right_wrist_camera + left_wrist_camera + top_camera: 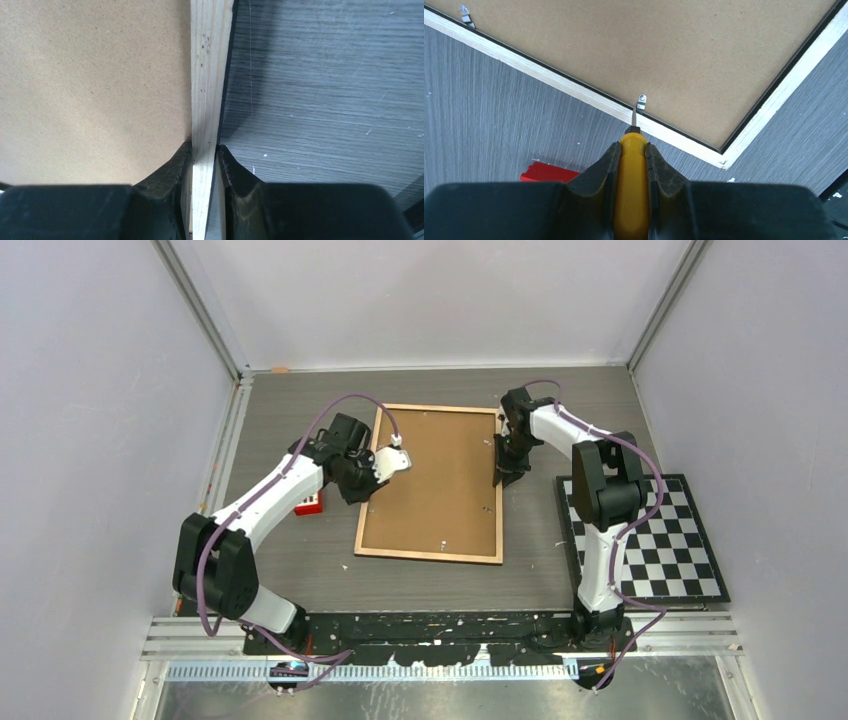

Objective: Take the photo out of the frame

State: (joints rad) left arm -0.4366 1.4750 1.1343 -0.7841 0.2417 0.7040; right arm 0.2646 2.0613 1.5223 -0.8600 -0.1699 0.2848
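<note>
While the frame (428, 555) lies face down mid-table with the backing board (435, 480) up, nothing is out yet. A red block (308, 505) sits just left of it. At the frame's left edge, the left claw (631, 150) is clamped on a yellow-handled screwdriver (633, 180), tip touching a metal tab (641, 102) that overlaps the board. A second tab (466, 15) sits further along. The right claw (204, 147) pinches the right wooden rail. The photo is not visible, presumably under the board. To do: tabs, board, photo. The checkerboard (645, 540) sits at the right.
</note>
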